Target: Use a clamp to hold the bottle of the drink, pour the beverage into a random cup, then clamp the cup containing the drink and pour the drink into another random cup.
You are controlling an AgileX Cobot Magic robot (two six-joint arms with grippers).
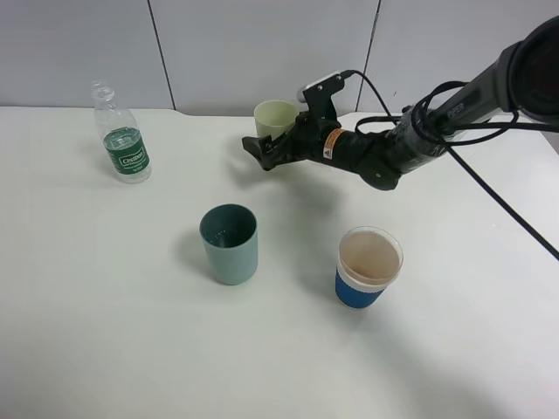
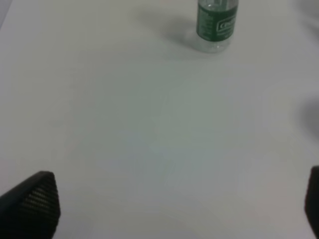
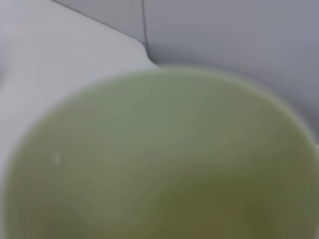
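Nearest the high camera, on the white table (image 1: 105,349), stand the blue-sleeved paper cup (image 1: 368,268) and the squat teal cup (image 1: 230,243), both upright and well apart from each other, in front of the right gripper (image 1: 262,150) and clear of it. Something small shows at the bottom of the teal cup; whether it is liquid I cannot tell.

Farther back, the right arm reaches across the middle, and its black fingers (image 1: 258,147) lie low over the table just beside the pale yellow-green tumbler (image 1: 276,116). From above, the tumbler stands upright behind the fingers, partly hidden by the wrist; whether they touch its wall cannot be made out, and how wide the jaws stand is not clear there either. The right wrist view adds only the tumbler's inside (image 3: 164,159), a blurred pale green bowl filling the picture, with no fingers in sight. So the right jaws' spread cannot be told.

The left gripper (image 2: 179,206) appears only in its own wrist view: two dark fingertips (image 2: 35,201) at opposite edges, spread wide with bare table between, gripping nothing. Far ahead of those jaws stands the bottle (image 2: 216,22), upright; the high view shows its open neck and green label (image 1: 127,150), well apart from the cups.
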